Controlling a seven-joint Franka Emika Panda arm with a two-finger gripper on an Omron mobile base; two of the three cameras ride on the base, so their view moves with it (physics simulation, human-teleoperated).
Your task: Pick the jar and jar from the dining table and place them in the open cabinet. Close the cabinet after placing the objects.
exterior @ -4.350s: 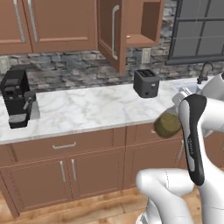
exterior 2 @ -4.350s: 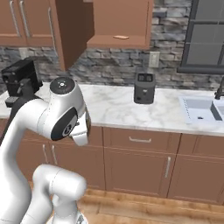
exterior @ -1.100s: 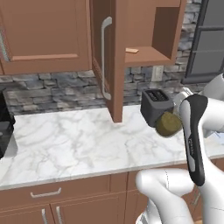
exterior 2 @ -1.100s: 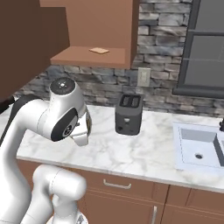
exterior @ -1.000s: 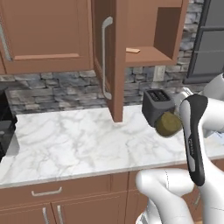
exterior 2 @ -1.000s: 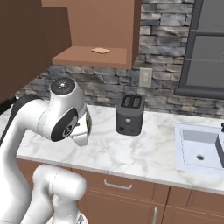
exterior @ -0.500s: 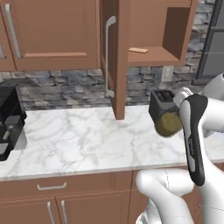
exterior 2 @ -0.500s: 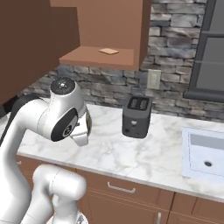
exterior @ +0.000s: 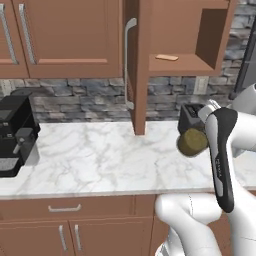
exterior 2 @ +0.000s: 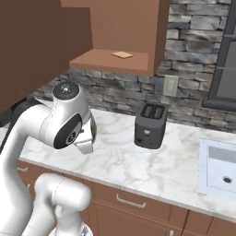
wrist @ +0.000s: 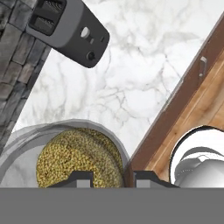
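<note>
Gripper [wrist: 107, 179] is clamped on the olive-filled jar [wrist: 76, 159], its tips cut off at six o'clock; the jar [exterior: 192, 142] hangs half hidden by the gripper, toaster at eleven o'clock.

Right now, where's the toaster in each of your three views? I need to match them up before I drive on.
Left base view: the toaster sits right of centre on the counter, partly behind the arm and the held jar.
Right base view: centre, standing alone on the marble below the open cabinet.
Hand view: top left, seen from above, beyond the jar.
Shared landmark: the grey stone backsplash behind the toaster.
</note>
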